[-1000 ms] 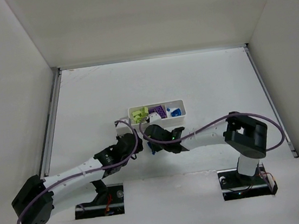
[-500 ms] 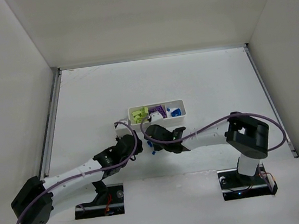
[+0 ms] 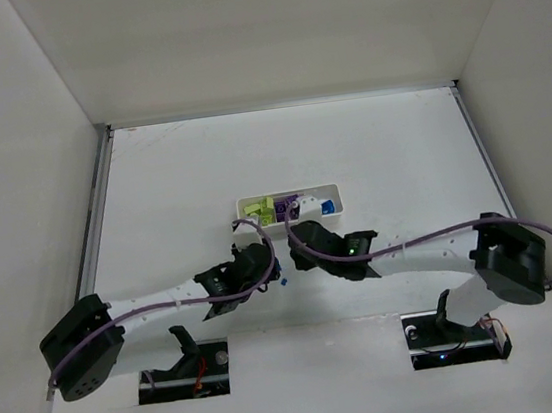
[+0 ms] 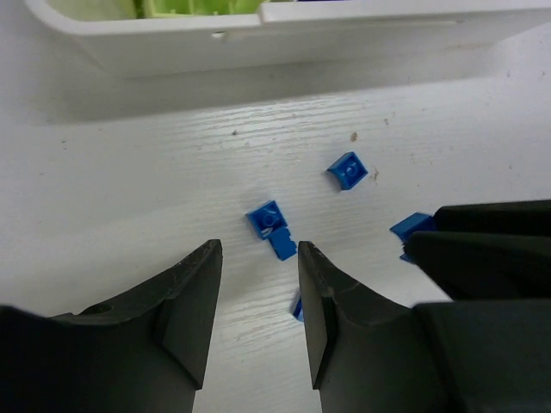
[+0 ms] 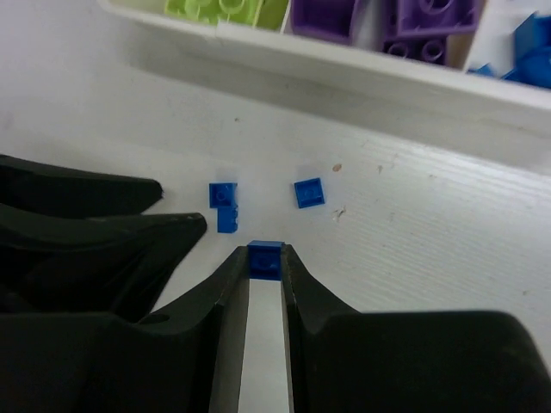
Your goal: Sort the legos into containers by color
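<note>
Jaws on left gripper (image 4: 258, 258) partly apart, nothing between them, tips just short of tray (image 4: 284, 39). Loose blue legos (image 4: 271, 225) lie between tips and tray. Right gripper (image 5: 264, 274) pinched tight on one blue lego (image 5: 265, 258), near tray's front wall. Tray cut off in both wrist views. Half-hidden lego (image 4: 296, 307) sits behind a left finger.

L claw (image 4: 258, 268) part open, low; R claw (image 5: 265, 270) nips blue lego (image 5: 265, 255).
</note>
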`<act>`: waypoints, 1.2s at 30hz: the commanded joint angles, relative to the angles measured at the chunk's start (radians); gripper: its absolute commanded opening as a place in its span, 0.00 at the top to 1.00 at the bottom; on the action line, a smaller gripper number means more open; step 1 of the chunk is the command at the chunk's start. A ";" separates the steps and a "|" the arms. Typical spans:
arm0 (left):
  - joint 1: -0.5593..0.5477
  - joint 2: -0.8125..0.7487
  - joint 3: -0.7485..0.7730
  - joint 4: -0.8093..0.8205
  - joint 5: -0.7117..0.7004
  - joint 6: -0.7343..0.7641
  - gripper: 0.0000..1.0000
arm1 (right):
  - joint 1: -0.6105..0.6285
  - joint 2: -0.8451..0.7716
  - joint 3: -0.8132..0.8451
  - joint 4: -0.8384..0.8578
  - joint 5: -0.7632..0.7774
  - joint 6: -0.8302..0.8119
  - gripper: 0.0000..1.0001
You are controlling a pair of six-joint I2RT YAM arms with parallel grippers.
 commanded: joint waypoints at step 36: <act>-0.045 0.259 0.120 0.113 -0.116 0.026 0.69 | -0.205 -0.178 -0.190 0.176 -0.079 -0.072 0.54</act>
